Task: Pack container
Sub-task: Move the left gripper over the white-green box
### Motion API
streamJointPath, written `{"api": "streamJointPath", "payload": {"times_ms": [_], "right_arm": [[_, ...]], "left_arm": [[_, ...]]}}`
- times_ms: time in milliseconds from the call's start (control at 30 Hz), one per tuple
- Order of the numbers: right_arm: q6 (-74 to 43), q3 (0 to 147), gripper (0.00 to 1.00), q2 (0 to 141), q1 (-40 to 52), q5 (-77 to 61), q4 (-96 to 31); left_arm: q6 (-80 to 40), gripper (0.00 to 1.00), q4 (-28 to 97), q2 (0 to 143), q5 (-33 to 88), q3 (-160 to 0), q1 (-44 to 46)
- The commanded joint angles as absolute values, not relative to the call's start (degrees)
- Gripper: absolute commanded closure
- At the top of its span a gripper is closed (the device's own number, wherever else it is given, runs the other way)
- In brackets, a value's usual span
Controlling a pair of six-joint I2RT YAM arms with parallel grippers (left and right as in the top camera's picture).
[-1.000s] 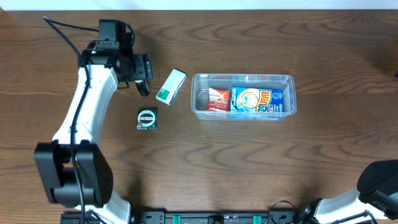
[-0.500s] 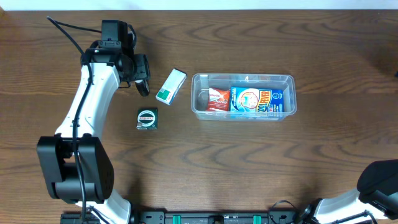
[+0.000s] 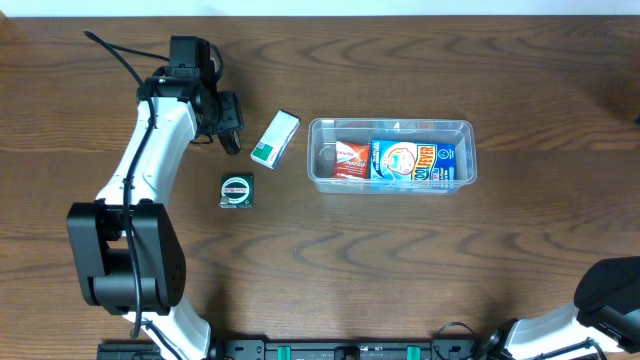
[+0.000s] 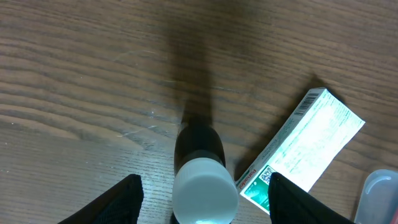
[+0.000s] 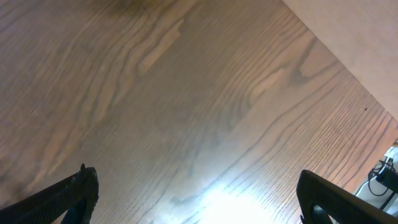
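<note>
The clear container [image 3: 391, 180] lies right of centre and holds a red box [image 3: 348, 158] and a blue box [image 3: 412, 160]. Its corner shows in the left wrist view [image 4: 380, 194]. A white and green box [image 3: 274, 138] lies just left of it, also in the left wrist view [image 4: 305, 146]. My left gripper [image 3: 229, 124] is open. In the left wrist view [image 4: 204, 182] its fingers straddle a dark bottle with a white cap [image 4: 204, 193] without touching it. My right gripper [image 5: 199, 190] is open over bare wood.
A small black square pack with a round face [image 3: 237, 190] lies on the table below my left gripper. The right arm's base [image 3: 610, 295] sits at the table's bottom right corner. The table is dark brown wood [image 3: 400, 260].
My left arm has shifted slightly to the right. The boxes and the container have not moved.
</note>
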State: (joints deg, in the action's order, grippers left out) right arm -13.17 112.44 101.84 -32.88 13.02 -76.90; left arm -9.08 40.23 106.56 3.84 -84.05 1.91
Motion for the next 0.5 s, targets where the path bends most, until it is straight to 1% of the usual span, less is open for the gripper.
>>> {"api": "streamJointPath", "payload": {"times_ms": [0,133,467], "right_arm": [[-12.8,112.7,0.01,101.4,-33.4,13.3,-76.9],[-12.8,112.7,0.01,101.4,-33.4,13.3,-76.9],[-12.8,112.7,0.01,101.4,-33.4,13.3,-76.9]], "left_arm": [[-9.5,0.35,40.2,107.3,2.9,-84.6,1.7],[-9.6,0.38,40.2,107.4,2.9,-84.6,1.7],[-9.6,0.38,40.2,107.4,2.9,-84.6,1.8]]}}
